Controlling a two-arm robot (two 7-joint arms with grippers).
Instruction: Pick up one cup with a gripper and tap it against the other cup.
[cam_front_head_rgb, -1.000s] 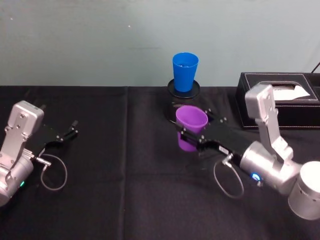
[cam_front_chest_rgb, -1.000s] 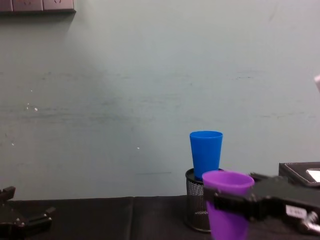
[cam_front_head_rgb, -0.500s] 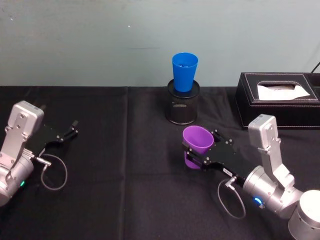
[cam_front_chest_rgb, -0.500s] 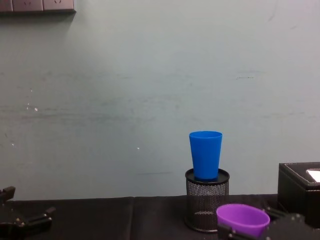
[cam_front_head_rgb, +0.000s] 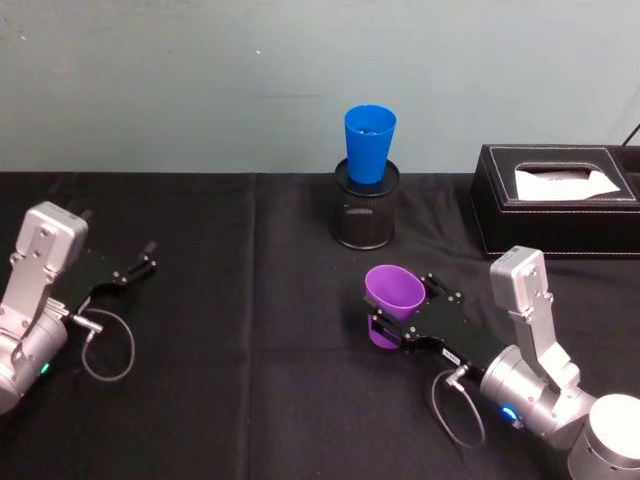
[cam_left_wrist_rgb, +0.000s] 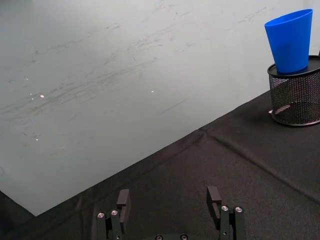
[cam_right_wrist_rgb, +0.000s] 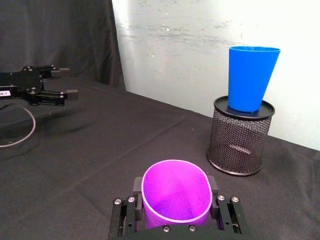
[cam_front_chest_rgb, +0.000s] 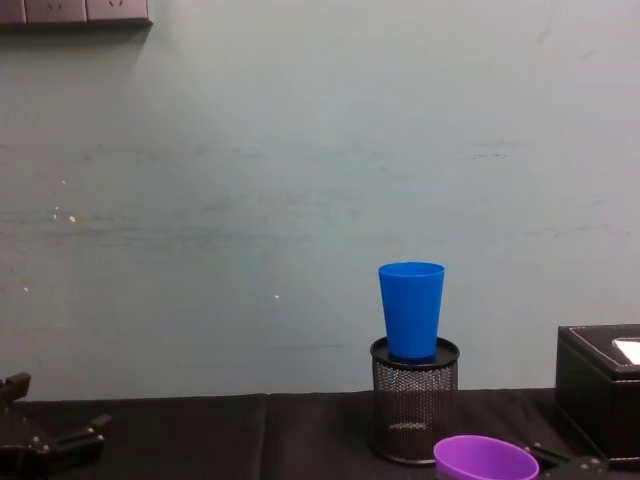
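The purple cup (cam_front_head_rgb: 391, 305) (cam_right_wrist_rgb: 175, 197) (cam_front_chest_rgb: 485, 459) sits upright between the fingers of my right gripper (cam_front_head_rgb: 403, 314) (cam_right_wrist_rgb: 175, 207), which is shut on it low over the black tablecloth, in front of the holder. The blue cup (cam_front_head_rgb: 369, 144) (cam_front_chest_rgb: 411, 309) (cam_right_wrist_rgb: 250, 77) (cam_left_wrist_rgb: 289, 40) stands upright on top of a black mesh holder (cam_front_head_rgb: 365, 217) (cam_front_chest_rgb: 414, 414) at the back middle. A clear gap separates the two cups. My left gripper (cam_front_head_rgb: 140, 265) (cam_left_wrist_rgb: 170, 202) rests open at the far left, holding nothing.
A black tissue box (cam_front_head_rgb: 560, 198) stands at the back right, close to my right arm. The pale wall (cam_front_chest_rgb: 300, 180) runs right behind the holder. Black cloth (cam_front_head_rgb: 250, 330) covers the table between the arms.
My right gripper has pulled the purple cup back from the blue cup and lowered it toward the table, nearer to me. The blue cup and left arm stayed put.
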